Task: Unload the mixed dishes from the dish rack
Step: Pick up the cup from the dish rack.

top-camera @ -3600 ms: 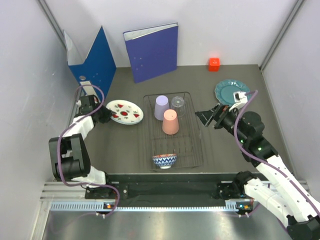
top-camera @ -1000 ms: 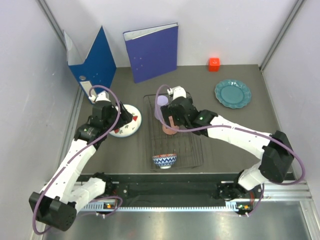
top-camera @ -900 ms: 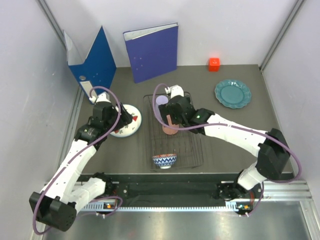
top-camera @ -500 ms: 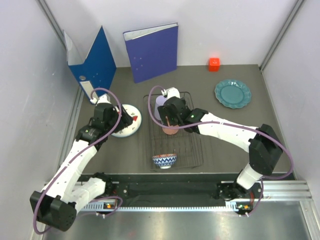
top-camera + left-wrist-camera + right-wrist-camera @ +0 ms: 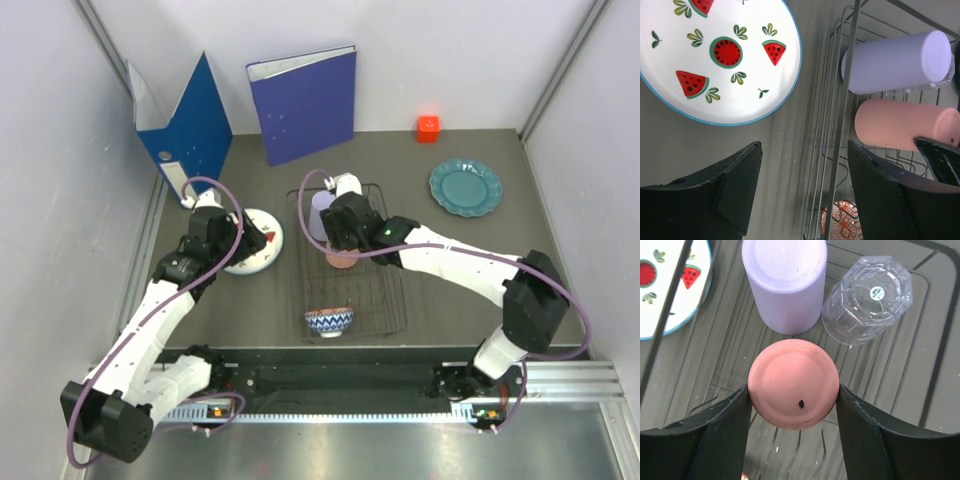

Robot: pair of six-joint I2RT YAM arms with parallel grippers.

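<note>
The black wire dish rack (image 5: pixel 392 300) holds an upturned pink cup (image 5: pixel 792 382), an upturned lavender cup (image 5: pixel 785 282), a clear glass tumbler (image 5: pixel 867 300) and a small patterned bowl (image 5: pixel 328 321). From above, my right gripper (image 5: pixel 792 390) is shut on the pink cup, both fingers pressing its sides. My left gripper (image 5: pixel 805 147) hangs open over the table at the rack's left rim, with nothing between its fingers. The white plate with red wedges (image 5: pixel 720 55) lies on the table left of the rack. The teal plate (image 5: pixel 465 187) lies at the far right.
Two blue binders (image 5: pixel 185 120) (image 5: pixel 305 100) stand at the back. A small red cube (image 5: pixel 428 127) sits at the back right. Grey walls close in on both sides.
My right gripper's fingers have closed in from wide apart onto the pink cup's sides. The left arm has moved up and across, and its gripper has opened.
</note>
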